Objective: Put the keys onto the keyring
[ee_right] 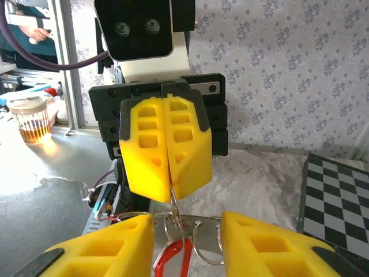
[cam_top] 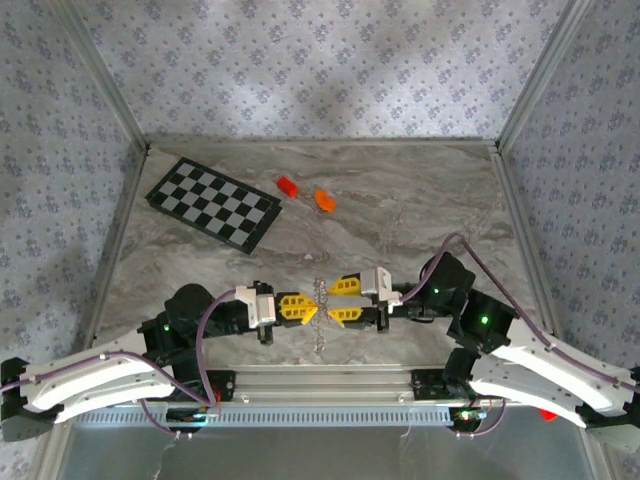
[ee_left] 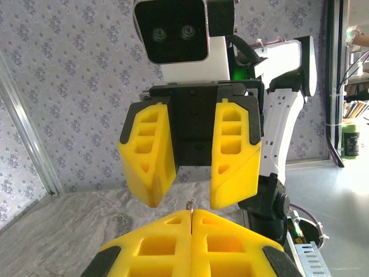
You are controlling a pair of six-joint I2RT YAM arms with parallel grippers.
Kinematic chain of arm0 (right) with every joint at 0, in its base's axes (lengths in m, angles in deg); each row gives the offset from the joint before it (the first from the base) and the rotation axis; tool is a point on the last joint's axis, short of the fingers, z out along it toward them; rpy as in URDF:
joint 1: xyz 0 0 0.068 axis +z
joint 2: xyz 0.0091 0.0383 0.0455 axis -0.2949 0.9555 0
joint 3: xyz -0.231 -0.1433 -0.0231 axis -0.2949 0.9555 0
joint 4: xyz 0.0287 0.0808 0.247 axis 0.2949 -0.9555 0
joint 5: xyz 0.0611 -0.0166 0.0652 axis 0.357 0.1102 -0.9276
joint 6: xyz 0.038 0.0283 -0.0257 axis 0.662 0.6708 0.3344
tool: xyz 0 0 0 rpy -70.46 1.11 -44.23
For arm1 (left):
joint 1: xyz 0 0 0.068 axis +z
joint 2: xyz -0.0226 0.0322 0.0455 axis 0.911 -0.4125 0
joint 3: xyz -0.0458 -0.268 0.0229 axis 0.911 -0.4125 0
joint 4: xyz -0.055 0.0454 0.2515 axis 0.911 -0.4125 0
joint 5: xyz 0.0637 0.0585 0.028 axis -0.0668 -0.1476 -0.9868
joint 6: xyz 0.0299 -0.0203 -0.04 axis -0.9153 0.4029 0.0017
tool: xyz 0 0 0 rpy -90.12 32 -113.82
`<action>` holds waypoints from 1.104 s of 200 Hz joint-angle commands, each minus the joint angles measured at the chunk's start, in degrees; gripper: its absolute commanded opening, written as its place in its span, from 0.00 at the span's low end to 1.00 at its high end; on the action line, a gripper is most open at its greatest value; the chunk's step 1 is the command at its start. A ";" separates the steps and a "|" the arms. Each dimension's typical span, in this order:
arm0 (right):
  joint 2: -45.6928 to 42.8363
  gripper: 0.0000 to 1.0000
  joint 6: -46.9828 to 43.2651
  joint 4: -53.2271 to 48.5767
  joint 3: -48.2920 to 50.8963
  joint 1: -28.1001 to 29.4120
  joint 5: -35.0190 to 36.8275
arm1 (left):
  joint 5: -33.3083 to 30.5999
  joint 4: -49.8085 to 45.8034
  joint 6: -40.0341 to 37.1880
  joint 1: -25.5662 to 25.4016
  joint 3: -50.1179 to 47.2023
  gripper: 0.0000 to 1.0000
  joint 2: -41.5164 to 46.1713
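Pinches keyring (cam_top: pixel 320 300) with left claw (ee_right: pixel 171 195): fingers pressed flat together on a thin wire of the loop, wire running down from the tips into overlapping silvery rings. Holds it up over the near middle of the table (cam_top: pixel 430 200), between the two claws, jagged chain-like bits hanging under it. Points right claw (ee_left: pixel 187 203) tip to tip at the left one, fingers spread, rings sitting in the gap between them; cannot tell if the pads touch the metal. Red-headed key (ee_right: pixel 183 254) low in that same gap, right at the rings, just under the left claw's tips; shaft hidden, cannot tell if threaded on.

Containers, both off the table. Past the left arm: clear cup (ee_right: pixel 29 118) on a shiny grey surface (ee_right: pixel 52 167), partly filled with amber liquid. Past the right arm: green container (ee_left: pixel 350 138) with dark cap; contents hidden, label too small to read.

Far side of table, well apart from the claws: checkered board (cam_top: pixel 213 203) at far left, lying flat, black and grey squares. Just right of the board: red brick (cam_top: pixel 288 186) and orange block (cam_top: pixel 325 200), near each other, neither touching it. Floral-print walls (cam_top: pixel 320 60) around the table.
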 commanded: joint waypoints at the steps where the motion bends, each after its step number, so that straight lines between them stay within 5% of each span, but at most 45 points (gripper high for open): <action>1: 0.97 0.33 1.08 2.42 0.19 0.65 -1.77 | 1.72 3.84 -0.48 0.07 0.55 0.00 0.33; 82: 2.63 0.15 0.36 1.35 -0.04 1.09 -0.67 | 1.46 3.95 -0.36 0.06 -0.16 0.00 0.73; 108: 2.70 0.00 -0.48 -0.41 -0.68 1.12 0.09 | 1.24 3.46 -0.31 0.02 -0.07 0.00 0.81; 138: 2.74 0.00 -2.85 -5.67 -3.11 1.39 1.22 | -2.03 -2.13 -1.68 0.00 1.77 0.00 0.23; 173: 4.07 0.00 -8.43 -18.81 -10.09 2.90 7.16 | -7.49 -15.37 -3.97 0.08 6.33 0.24 -1.60; 221: 9.05 0.00 -13.20 -31.74 -17.96 4.04 11.08 | -8.41 -17.27 -3.64 0.01 6.04 0.24 -1.09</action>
